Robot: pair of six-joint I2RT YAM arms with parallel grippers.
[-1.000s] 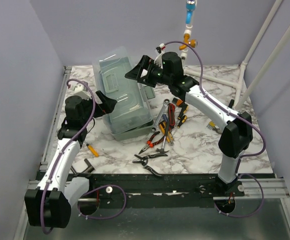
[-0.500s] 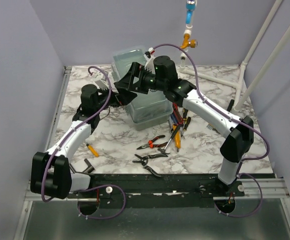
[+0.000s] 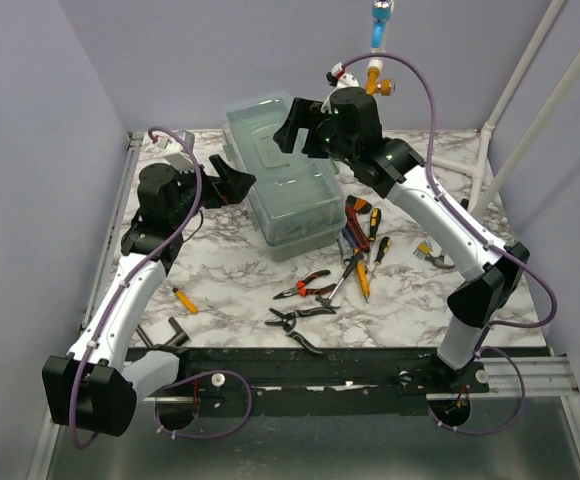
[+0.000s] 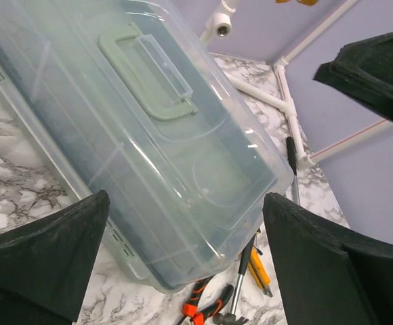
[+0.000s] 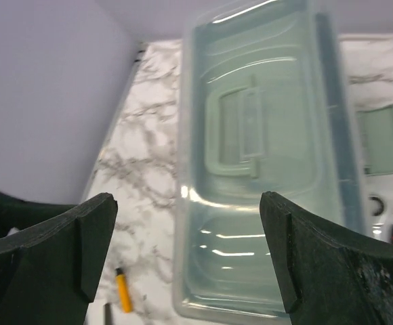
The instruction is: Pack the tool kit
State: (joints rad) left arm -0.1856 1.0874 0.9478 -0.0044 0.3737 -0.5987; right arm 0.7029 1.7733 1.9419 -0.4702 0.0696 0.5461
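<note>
Left hand [image 4: 183, 198] and right hand [image 5: 188, 198] both gape wide, empty. The box [image 3: 285, 190] looks light, stiff, slick plastic; its lid handle [image 4: 149, 81] seems the surest hold.

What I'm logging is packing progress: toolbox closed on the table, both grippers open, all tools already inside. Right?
No: the top external view shows the tools lying loose on the table beside the toolbox. The toolbox is closed, and the left gripper and right gripper are open.
</note>
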